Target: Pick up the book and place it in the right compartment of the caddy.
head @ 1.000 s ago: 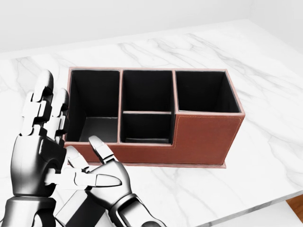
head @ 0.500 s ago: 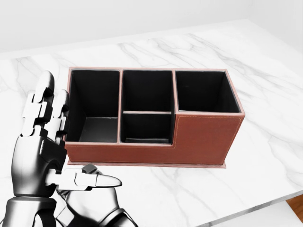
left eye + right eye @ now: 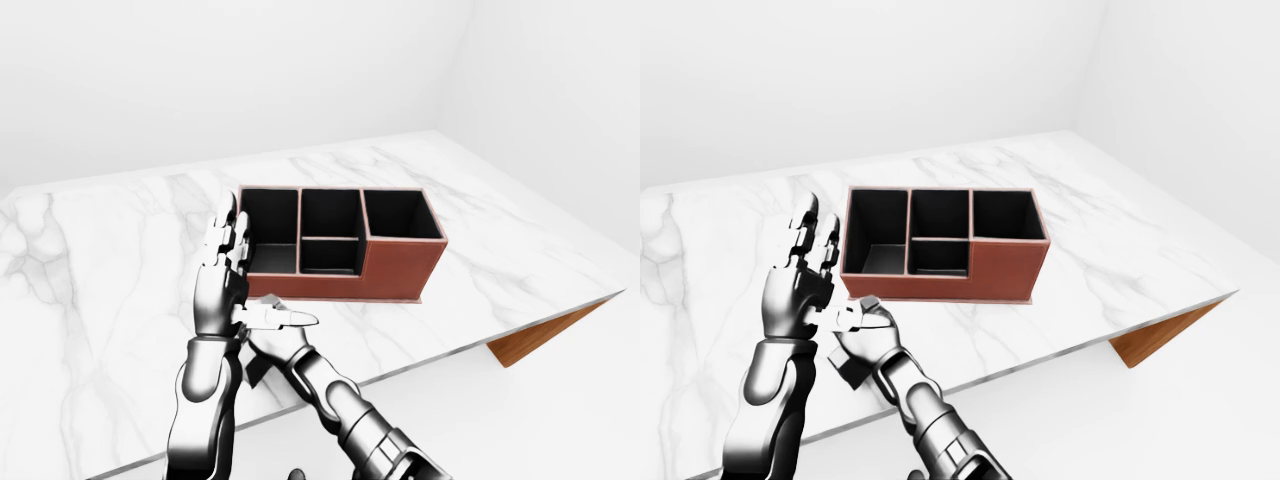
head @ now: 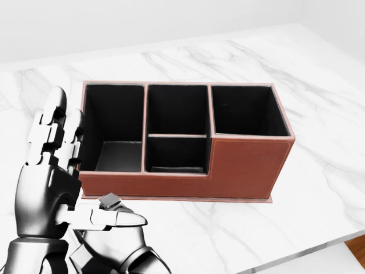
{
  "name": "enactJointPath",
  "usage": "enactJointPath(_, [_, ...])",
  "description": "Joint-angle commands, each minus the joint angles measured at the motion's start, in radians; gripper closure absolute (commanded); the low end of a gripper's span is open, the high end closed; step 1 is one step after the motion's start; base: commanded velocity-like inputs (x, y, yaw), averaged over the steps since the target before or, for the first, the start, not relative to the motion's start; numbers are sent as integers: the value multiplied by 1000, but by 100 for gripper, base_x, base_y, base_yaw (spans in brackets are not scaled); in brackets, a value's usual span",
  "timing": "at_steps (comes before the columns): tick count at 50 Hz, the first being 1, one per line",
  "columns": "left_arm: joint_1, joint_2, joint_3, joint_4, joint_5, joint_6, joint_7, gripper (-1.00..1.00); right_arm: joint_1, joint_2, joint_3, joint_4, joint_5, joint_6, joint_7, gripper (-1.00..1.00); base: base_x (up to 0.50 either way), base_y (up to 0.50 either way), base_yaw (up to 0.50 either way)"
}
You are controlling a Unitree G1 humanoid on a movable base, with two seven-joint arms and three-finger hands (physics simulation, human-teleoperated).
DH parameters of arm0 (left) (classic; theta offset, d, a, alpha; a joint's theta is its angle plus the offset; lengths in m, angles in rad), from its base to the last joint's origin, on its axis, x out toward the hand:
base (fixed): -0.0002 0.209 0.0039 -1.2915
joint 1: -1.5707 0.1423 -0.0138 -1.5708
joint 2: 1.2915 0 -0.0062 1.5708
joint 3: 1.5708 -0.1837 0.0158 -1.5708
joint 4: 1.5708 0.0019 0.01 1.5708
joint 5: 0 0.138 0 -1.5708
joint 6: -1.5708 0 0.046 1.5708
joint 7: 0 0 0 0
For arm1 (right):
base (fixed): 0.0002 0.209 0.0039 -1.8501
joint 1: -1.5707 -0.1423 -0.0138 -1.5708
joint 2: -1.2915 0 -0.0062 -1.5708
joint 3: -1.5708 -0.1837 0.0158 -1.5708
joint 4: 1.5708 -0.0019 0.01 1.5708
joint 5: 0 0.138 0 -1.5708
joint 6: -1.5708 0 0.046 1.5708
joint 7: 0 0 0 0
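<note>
Book (image 3: 850, 370) dark, gripped by right robot hand (image 3: 865, 335), left robot hand (image 4: 48, 171) fingers spread upright, caddy (image 4: 251, 162) beside.

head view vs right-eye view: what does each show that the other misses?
Only the head view: a close look down into the caddy, with the floors of its compartments and the divider across the middle section plainly seen. Only the right-eye view: the table's near right corner, both forearms, and the right hand curled over a dark object below it, likely the book. Both: the caddy with all compartments empty, the marble top, and the left hand raised with its fingers straight, beside the caddy's left end.
</note>
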Motion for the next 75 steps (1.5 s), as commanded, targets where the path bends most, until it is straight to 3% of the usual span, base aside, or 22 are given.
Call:
enactJointPath(1, [0,-1,-2,0,2,0,1,-100,-36,-58,-77,-70,88,0,30,100,0,0,0])
enactJointPath(13, [-8,-1,-4,-15,6,0,5,-100,-94,-141,-153,-42,151,0,21,100,0,0,0])
enactJointPath(23, [-6,0,-3,-15,5,0,4,-100,-106,-212,-213,-126,226,0,85,100,0,0,0])
enactJointPath(37, [-9,-2,-8,-2,9,0,5,-100,-165,-277,-301,-404,403,0,318,100,0,0,0])
enactJointPath(49, [-5,-3,-12,-5,11,0,8,-100,-326,-330,-377,-668,539,0,577,100,0,0,0])
enactJointPath(54, [-6,-5,-17,-1,13,0,9,-100,-454,-364,-415,-771,600,0,704,100,0,0,0])
enactJointPath(59, [-15,-4,-17,-6,12,0,10,-100,-616,-433,-451,-660,648,0,697,100,0,0,0])
enactJointPath(64, [-21,-5,-17,-5,12,0,10,-100,-804,-521,-476,-381,668,0,611,100,0,0,0])
enactJointPath(66, [-21,-5,-17,-5,12,0,10,-100,-811,-525,-474,-369,670,0,605,100,0,0,0])
enactJointPath(68, [-25,-5,-19,-3,13,0,9,-100,-950,-584,-484,-125,662,0,530,100,0,0,0])
enactJointPath(75, [-22,-5,-21,-3,15,0,9,-100,-1107,-677,-476,195,607,0,438,100,0,0,0])
